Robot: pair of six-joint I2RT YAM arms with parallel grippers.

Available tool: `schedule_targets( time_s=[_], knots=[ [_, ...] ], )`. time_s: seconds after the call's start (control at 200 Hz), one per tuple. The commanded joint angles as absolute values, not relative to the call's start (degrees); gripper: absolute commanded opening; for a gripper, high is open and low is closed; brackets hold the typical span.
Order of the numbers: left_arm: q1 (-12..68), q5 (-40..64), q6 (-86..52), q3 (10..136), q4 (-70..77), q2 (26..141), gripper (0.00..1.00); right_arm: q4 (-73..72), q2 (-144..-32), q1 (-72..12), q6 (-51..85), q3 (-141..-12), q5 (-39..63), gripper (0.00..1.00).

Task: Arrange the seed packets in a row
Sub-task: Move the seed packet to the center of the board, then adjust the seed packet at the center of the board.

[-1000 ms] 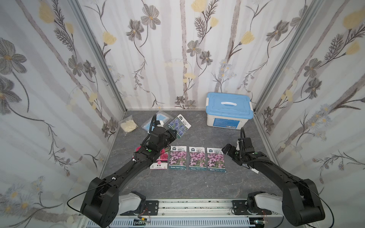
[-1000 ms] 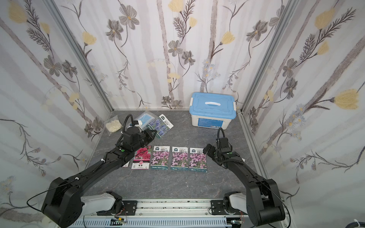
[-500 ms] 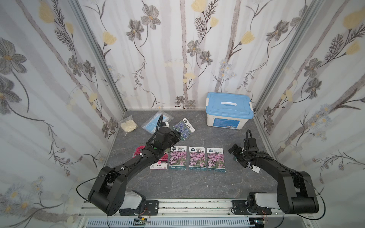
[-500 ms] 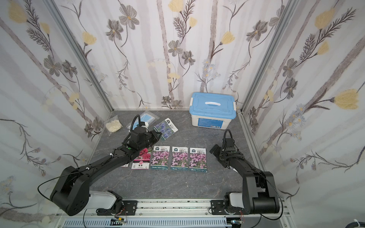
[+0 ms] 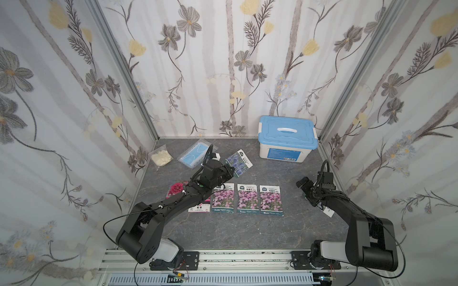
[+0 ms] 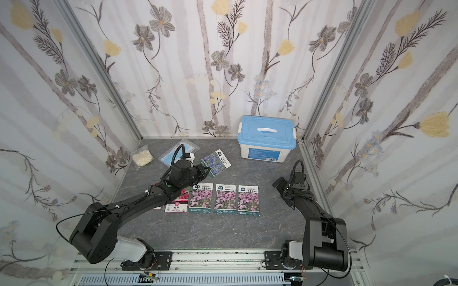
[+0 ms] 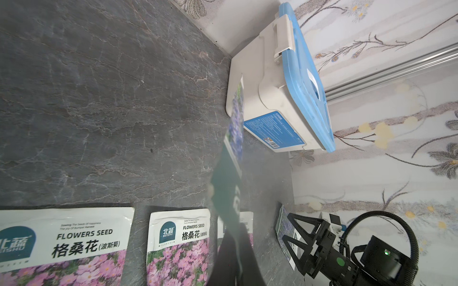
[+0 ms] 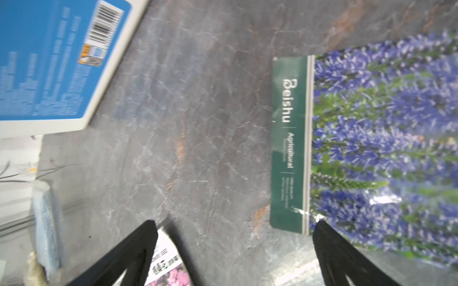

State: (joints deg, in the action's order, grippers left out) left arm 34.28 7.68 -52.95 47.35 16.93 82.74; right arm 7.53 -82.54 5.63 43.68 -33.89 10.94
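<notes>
**Left wrist view: lavender-blue flower-photo seed packet (image 7: 236, 116) pinched by its dark green end**

We read the left gripper (image 5: 230, 171) as clamped fully shut on that end band. The packet juts out edge-on and, as far as we can judge, is lifted off the grey stone-patterned table (image 5: 247, 235). It sits behind the row, where three pink-purple flower seed packets (image 5: 247, 198) lie side by side and a red-pink flower seed packet (image 5: 198, 209) lies partly under the arm. The right gripper (image 8: 235, 222) stands spread wide and empty over a second lavender-blue packet (image 8: 371, 148) lying flat.

We expect these packets to be featherlight, thin and floppy, with a glossy, slippery skin — a grip on the flat sealed band suits them better than one on the photo face. Flat ones offer only an edge to take hold of, so we would catch a short end.
</notes>
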Motion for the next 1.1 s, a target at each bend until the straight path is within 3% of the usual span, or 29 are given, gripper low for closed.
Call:
schedule_targets(
  time_s=[0.0,0.27,0.45,0.575,0.924,1.094],
  knots=[
    [35.9,6.0,-54.7,47.7,20.0,83.3,0.0,5.2,-78.5,4.8,42.7,-32.6,15.8,1.0],
    [42.2,-0.3,-59.8,48.8,22.9,87.6,0.0,1.7,-70.0,-0.5,43.4,-29.1,24.7,1.0],
    [45.7,-4.2,-62.3,48.8,25.4,89.4,0.0,-10.9,-67.2,-3.8,52.0,-23.4,32.2,1.0],
    [47.5,-5.7,-63.1,49.7,26.3,90.4,0.0,-12.9,-67.0,-5.6,54.0,-22.4,32.1,0.98],
    [48.7,-6.0,-62.7,50.2,26.5,90.9,0.0,-5.9,-69.1,1.6,50.4,-21.8,30.1,0.95],
    [48.7,-4.7,-61.8,51.1,26.6,92.0,0.0,-14.1,-68.5,4.9,57.9,-15.9,31.6,0.95]
  ],
)
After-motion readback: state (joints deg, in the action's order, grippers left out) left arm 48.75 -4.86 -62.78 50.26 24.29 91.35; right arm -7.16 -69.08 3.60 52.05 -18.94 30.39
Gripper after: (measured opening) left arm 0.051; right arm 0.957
